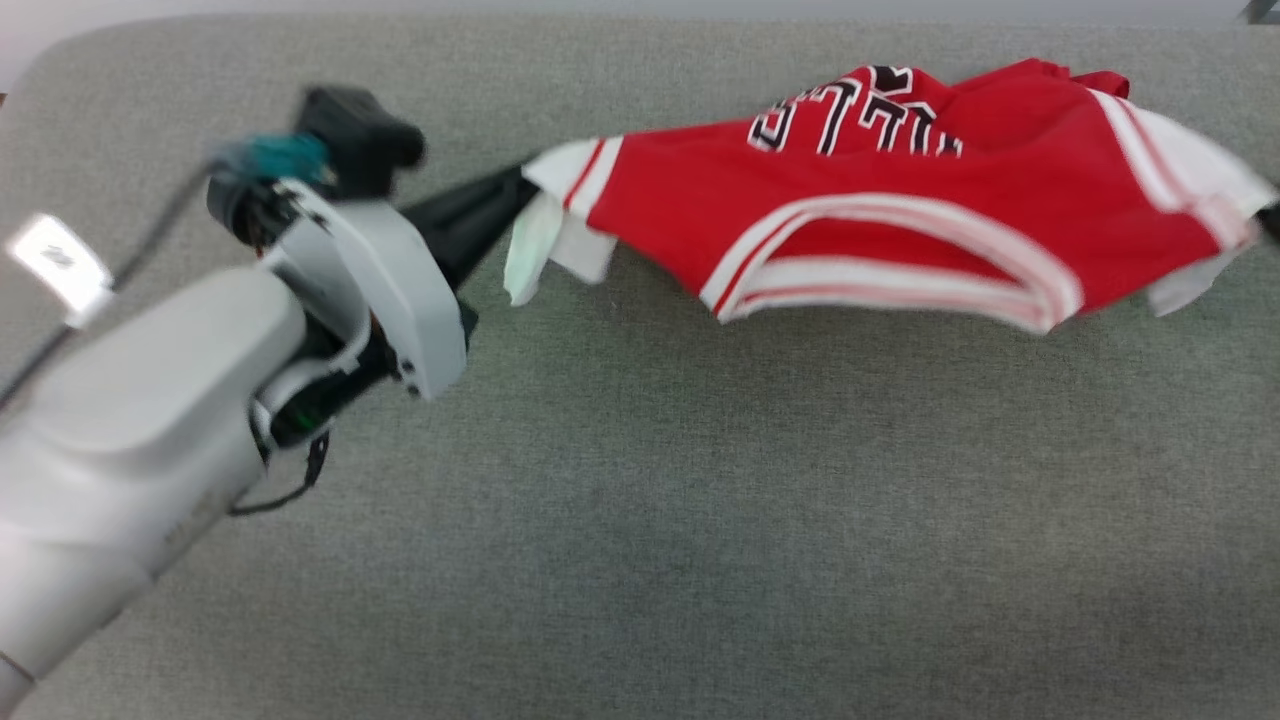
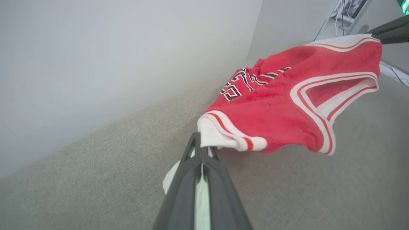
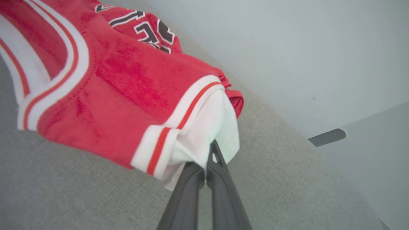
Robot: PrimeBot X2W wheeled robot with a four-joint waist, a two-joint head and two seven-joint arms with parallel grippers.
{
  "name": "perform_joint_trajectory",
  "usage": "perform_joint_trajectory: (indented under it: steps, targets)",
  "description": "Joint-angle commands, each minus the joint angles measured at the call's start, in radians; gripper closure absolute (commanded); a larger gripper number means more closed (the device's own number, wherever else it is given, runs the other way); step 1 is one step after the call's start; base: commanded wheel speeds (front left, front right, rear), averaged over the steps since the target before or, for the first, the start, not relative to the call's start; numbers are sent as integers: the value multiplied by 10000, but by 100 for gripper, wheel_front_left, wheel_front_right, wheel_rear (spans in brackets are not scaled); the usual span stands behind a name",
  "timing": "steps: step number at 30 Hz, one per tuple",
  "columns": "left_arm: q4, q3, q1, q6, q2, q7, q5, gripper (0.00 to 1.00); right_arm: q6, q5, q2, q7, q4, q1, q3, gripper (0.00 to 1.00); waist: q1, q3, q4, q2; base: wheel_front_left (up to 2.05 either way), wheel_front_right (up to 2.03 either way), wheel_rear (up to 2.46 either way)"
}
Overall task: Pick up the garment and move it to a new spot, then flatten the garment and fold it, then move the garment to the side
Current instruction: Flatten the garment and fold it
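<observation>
Two thin pinches carry the garment [image 1: 850, 210], stretched over the grey surface [image 1: 640, 520] in the head view's upper right, long axis left to right, neckline toward the bottom edge. The left gripper [image 2: 202, 145] and right gripper [image 3: 213, 151] each clamp one white end of it. A harder pull could slip one end free, likely dropping the garment crumpled.

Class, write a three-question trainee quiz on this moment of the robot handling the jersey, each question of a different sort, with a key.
1. True or false: the garment lies flat and folded on the grey surface.
2. What does the left gripper pinch? A) a white sleeve B) the neckline C) nothing
3. Fill in: the right gripper is shut on the garment's other white ____.
Key: 1 false; 2 A; 3 sleeve.
</observation>
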Motion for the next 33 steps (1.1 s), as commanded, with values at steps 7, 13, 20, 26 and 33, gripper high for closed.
perform_joint_trajectory:
  steps: [7, 13, 20, 26, 33]
  targets:
    - [419, 954, -810, 25, -138, -455, -2168, 100, -11, 1040, 236, -119, 589, -688, -975, 100, 0, 478, -32, 0, 0, 0, 0]
    - [2363, 1779, -2236, 25, -934, -57, -3258, 100, -11, 1775, 2131, -317, 2898, -1801, -2266, 100, 0, 1148, -240, 0, 0, 0, 0]
    - [5436, 2774, -5199, 220, -2025, -824, -3105, 100, -12, 1445, 4745, -1556, 6541, -4700, -3987, 100, 0, 1860, -615, 0, 0, 0, 0]
    - [6708, 3395, -7308, 123, -2566, -1553, -2590, 100, -12, 677, 5820, -2678, 8556, -6920, -4515, 100, 0, 1939, -618, 0, 0, 0, 0]
    - [6704, 4182, -7362, 28, -2737, -1621, -2245, 100, -12, 654, 5928, -2393, 8687, -7109, -4188, 100, 0, 1741, -579, 0, 0, 0, 0]
